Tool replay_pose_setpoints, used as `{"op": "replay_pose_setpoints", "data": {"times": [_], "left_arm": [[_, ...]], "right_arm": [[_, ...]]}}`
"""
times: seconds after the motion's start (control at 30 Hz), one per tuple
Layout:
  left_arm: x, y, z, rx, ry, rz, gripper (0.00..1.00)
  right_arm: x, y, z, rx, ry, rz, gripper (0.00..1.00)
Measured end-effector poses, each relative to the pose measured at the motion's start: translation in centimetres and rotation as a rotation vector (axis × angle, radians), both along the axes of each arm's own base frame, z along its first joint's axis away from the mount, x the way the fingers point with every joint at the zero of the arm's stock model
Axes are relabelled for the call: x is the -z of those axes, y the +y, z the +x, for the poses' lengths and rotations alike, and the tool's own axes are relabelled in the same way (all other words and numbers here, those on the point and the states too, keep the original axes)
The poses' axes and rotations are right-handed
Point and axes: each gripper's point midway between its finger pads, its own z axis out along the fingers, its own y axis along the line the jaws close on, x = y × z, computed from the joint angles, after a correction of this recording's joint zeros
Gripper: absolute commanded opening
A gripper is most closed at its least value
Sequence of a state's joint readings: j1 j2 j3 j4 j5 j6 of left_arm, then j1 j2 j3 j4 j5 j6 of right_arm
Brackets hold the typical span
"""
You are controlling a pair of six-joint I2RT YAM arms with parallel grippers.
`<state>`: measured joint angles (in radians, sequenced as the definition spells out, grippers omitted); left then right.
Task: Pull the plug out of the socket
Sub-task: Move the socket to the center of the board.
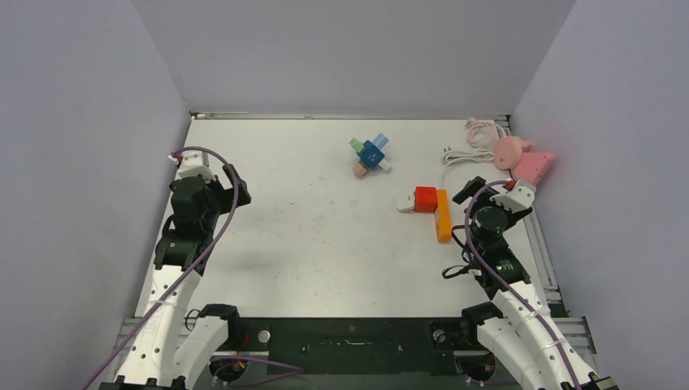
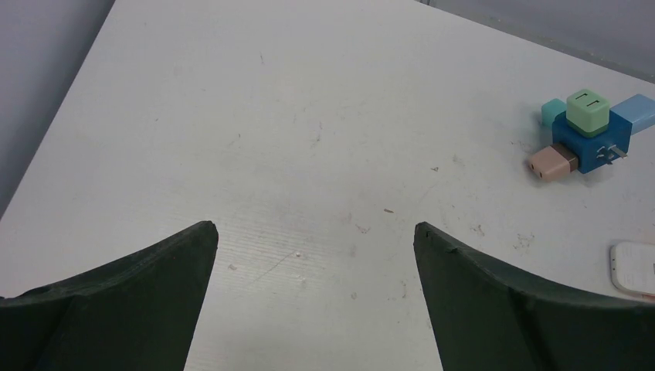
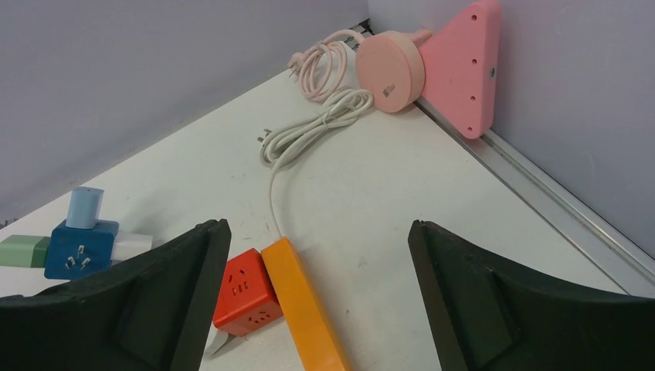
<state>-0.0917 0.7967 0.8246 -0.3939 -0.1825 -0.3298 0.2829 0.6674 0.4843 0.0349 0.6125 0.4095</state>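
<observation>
"Where's the plug, then?"

"Just ahead of the right gripper (image 3: 318,224), low and to the left between its fingers. It's a glossy red cube (image 3: 246,297) with slotted faces, pressed flush against a long, smooth orange socket strip (image 3: 305,317). A white cord (image 3: 309,135) leaves the strip's far end and ends in a loose coil."

"Is either arm holding anything?"

"No. Both sets of matte black fingers are spread wide with nothing between them. The left gripper (image 2: 315,226) hangs over the scuffed white tabletop (image 2: 270,116)."

"And that cluster?"

"A blue cube (image 2: 591,143) well ahead of it to the right, studded with blocky pastel adapters. Beyond the right gripper, a pink triangular block (image 3: 463,66) stands at the wall."
</observation>
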Motion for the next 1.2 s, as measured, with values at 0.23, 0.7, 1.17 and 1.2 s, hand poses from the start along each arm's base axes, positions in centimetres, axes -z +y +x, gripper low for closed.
{"op": "replay_pose_setpoints", "data": {"times": [0.23, 0.7, 1.17, 1.2], "left_arm": [[0.2, 0.0, 0.1, -0.003, 0.005, -0.001, 0.96], [-2.2, -2.7, 2.5, 0.109, 0.018, 0.013, 0.96], [2.2, -4.6, 2.0, 0.218, 0.094, -0.015, 0.96], [2.1, -4.6, 2.0, 0.219, 0.092, -0.015, 0.96]], "right_arm": [[-0.1, 0.0, -0.1, -0.003, -0.004, 0.000, 0.90], [0.7, 8.9, 5.2, -0.469, 0.145, -0.064, 0.90], [7.2, 20.0, 12.6, -0.856, 0.412, -0.009, 0.96], [7.4, 20.5, 13.3, -0.864, 0.418, -0.007, 0.95]]}}
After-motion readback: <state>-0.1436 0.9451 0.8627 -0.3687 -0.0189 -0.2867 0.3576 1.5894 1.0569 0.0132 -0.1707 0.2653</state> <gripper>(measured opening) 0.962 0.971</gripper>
